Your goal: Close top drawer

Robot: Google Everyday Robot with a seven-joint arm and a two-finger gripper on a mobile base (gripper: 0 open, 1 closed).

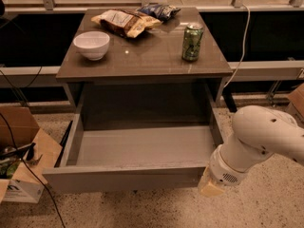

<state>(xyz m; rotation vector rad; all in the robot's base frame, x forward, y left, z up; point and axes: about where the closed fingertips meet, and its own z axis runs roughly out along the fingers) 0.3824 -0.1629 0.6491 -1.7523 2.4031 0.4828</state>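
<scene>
In the single camera view, the top drawer is standing pulled far out of the brown-topped bench, its pale grey box showing nothing inside. Its plain flat front is running left to right across the near side, so its long axis is lying crosswise to the direction it has to travel, which is straight back under the bench top.

The end effector is hanging at the right end of that drawer front, just outside the near right corner and low against the panel. I cannot tell whether it is touching the front, but it is closed. The white arm is reaching in from the right of the drawer, and it is the only arm there is.

As I judge it, the drawer is lying to the left of and beyond the end effector, so the push is wanting to go on the front face, away from me, and nearer its middle to avoid skewing.

Beyond the drawer, on the bench top, a white bowl, a green can and snack bags are sitting.
</scene>
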